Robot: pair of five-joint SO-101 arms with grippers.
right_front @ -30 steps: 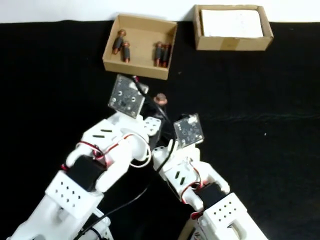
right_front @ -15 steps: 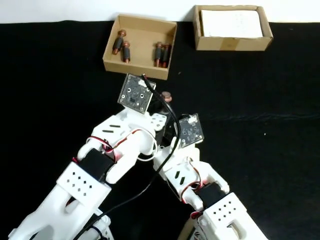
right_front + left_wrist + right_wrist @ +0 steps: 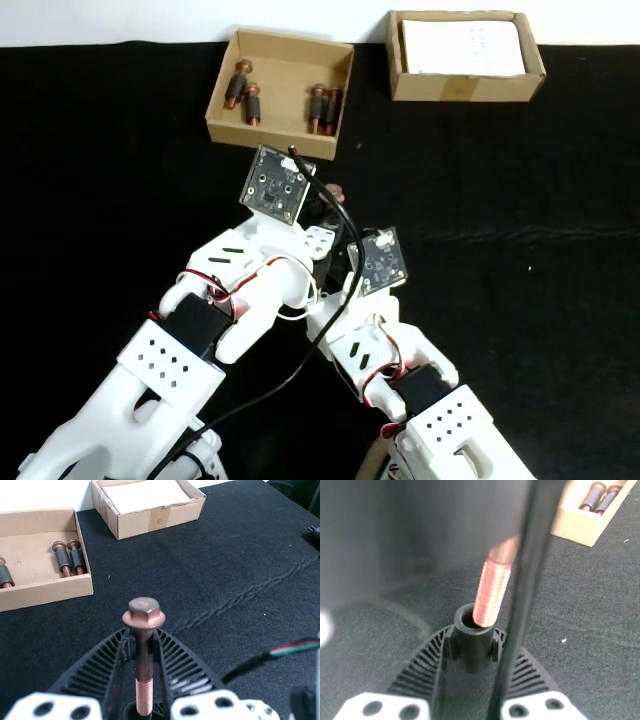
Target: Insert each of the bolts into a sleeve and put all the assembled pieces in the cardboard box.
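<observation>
- Copper-coloured bolt (image 3: 142, 680) held in the left gripper (image 3: 143, 639). The two black ribbed fingers (image 3: 112, 667) are clamped on its smooth shank just under the hexagonal flanged head.
- In the left wrist view the bolt's head points away from the wrist and its threaded end points back towards it.
- The right gripper (image 3: 472, 647) has its fingers closed on a short black sleeve (image 3: 470, 654). The sleeve's open mouth faces the bolt.
- In the right wrist view the bolt's threaded tip meets the sleeve's mouth at a slight tilt. Most of the thread is outside the sleeve.
- From the high view, the left arm (image 3: 240, 290) reaches diagonally from the near left corner towards the middle of the black table (image 3: 520, 250). Its wrist is raised.
- The right arm (image 3: 400, 370) comes from the near edge and stands just beside the left arm, their wrists close together. A black cable (image 3: 335, 262) loops between them.
- The cardboard box (image 3: 268, 141) sits at the far side of the table, just beyond the grippers. It holds four assembled pieces (image 3: 322, 107), lying in two pairs.
- A second box (image 3: 465, 88) with a white sheet inside sits near the first, farther to the right.
</observation>
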